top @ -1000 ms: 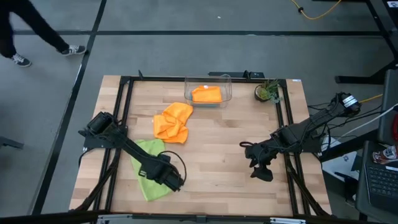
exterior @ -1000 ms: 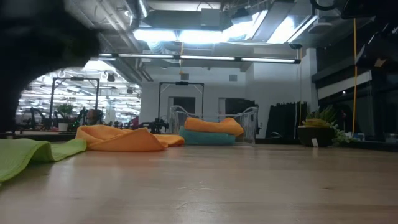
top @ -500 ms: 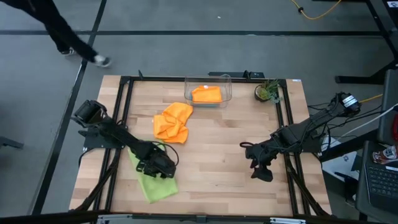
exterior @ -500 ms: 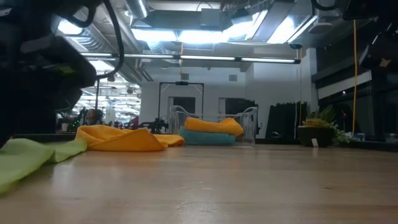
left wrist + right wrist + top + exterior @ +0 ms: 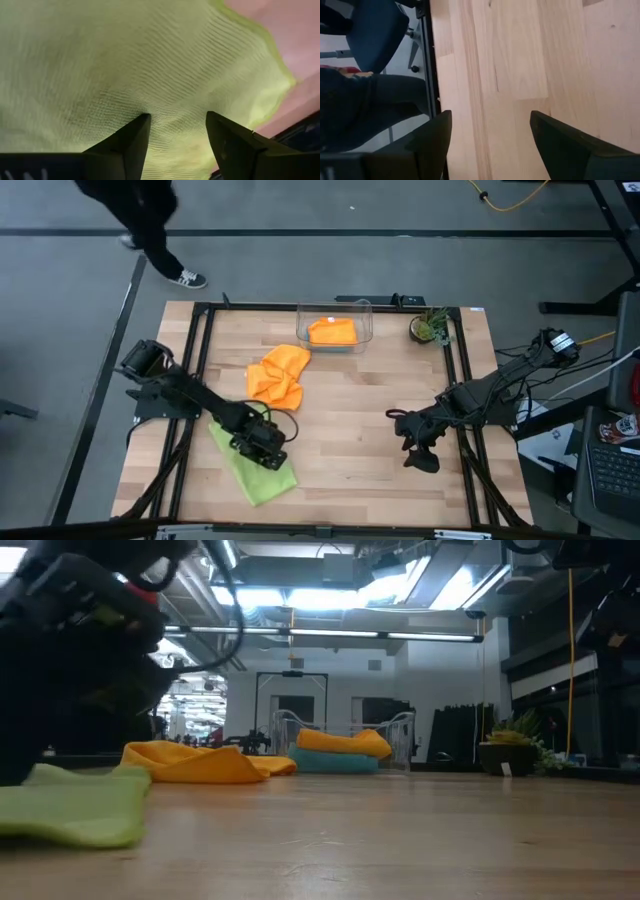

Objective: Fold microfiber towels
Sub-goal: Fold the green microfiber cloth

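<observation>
A lime green towel [image 5: 255, 472] lies on the table at the near left, also seen in the low view [image 5: 75, 808]. My left gripper [image 5: 264, 450] is open and stands right on it [image 5: 177, 119]. A crumpled orange towel [image 5: 277, 375] lies farther back on the wood. A folded orange towel [image 5: 332, 331] rests on a teal one [image 5: 330, 763] inside the clear bin [image 5: 365, 320]. My right gripper [image 5: 414, 444] hangs open above bare wood at the right [image 5: 490, 120]. My left gripper sets its two open fingertips [image 5: 141, 122] on the green towel's top face [image 5: 150, 102], about the middle of the cloth, and nothing is pinched between them. The fingers slant steeply down from the table's far left. The cloth puckers at one tip and lies on the table.
A small potted plant [image 5: 430, 328] stands at the far right corner. A black frame rail [image 5: 200, 360] runs along the table's sides. Bare wood lies between the two arms. A person [image 5: 150, 215] walks on the floor beyond the far left corner.
My left gripper has drawn back a little toward the table's far left, sunk onto the green towel and tipped more steeply down. Its fingers have stayed open. The towel's near part now reaches farther toward the table's right and lies flatter.
</observation>
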Motion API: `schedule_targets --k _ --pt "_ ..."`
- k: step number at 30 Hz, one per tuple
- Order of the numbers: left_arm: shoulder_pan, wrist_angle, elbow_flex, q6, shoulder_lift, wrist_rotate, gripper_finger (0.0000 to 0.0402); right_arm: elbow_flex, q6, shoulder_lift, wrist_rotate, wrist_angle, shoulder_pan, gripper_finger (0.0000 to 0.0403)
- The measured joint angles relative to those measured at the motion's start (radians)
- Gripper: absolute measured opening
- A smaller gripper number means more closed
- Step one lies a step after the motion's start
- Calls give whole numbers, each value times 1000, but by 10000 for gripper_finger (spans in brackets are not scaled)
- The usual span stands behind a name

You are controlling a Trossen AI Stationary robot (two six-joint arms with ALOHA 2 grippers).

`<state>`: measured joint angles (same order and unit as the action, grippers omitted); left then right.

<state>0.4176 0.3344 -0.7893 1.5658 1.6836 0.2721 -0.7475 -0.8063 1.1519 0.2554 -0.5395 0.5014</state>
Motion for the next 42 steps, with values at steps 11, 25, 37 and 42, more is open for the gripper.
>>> schedule_targets --k 11,25,37,42 --pt "-178 12 -124 -565 59 -93 183 0 -3 0 0 67 -1 272" --pt "-207 279 -731 -1012 398 -98 178 0 -23 0 0 63 0 272" --pt "-109 711 -1015 -971 377 -181 178 0 -25 0 0 58 0 272" --pt "-41 786 -1001 -732 377 -195 178 0 -29 0 -7 64 0 272"
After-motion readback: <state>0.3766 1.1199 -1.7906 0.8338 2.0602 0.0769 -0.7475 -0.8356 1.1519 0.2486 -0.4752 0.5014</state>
